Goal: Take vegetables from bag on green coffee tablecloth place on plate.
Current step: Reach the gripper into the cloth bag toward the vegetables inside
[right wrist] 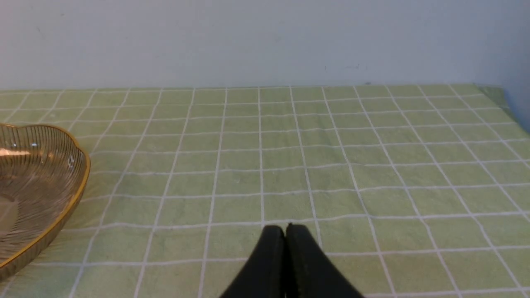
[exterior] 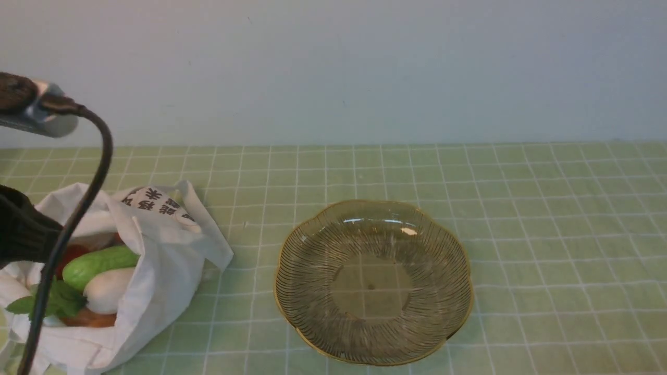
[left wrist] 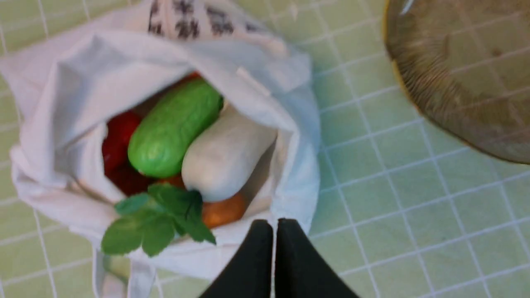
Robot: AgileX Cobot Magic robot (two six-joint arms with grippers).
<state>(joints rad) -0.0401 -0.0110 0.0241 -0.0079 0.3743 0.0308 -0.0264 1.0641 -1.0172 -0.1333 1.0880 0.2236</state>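
Note:
The white cloth bag [exterior: 161,271] lies open at the left on the green checked tablecloth [exterior: 547,234]. Inside it are a green cucumber [exterior: 99,264], a white radish [exterior: 109,289] with green leaves [exterior: 60,301], a red vegetable [exterior: 70,255] and an orange-brown one [exterior: 88,319]. The left wrist view shows the bag [left wrist: 248,58], cucumber [left wrist: 174,128], radish [left wrist: 225,155], leaves [left wrist: 157,217], red vegetable [left wrist: 118,138] and orange-brown one [left wrist: 221,211]. My left gripper [left wrist: 275,225] is shut and empty, above the bag's mouth edge. The amber plate [exterior: 297,250] stands empty at centre. My right gripper [right wrist: 285,229] is shut over bare cloth, right of the plate [right wrist: 78,174].
A black cable [exterior: 73,219] and part of the left arm [exterior: 21,229] cross in front of the bag in the front view. A pale wall [exterior: 365,67] bounds the table at the back. The plate's edge [left wrist: 397,74] shows near the bag in the left wrist view.

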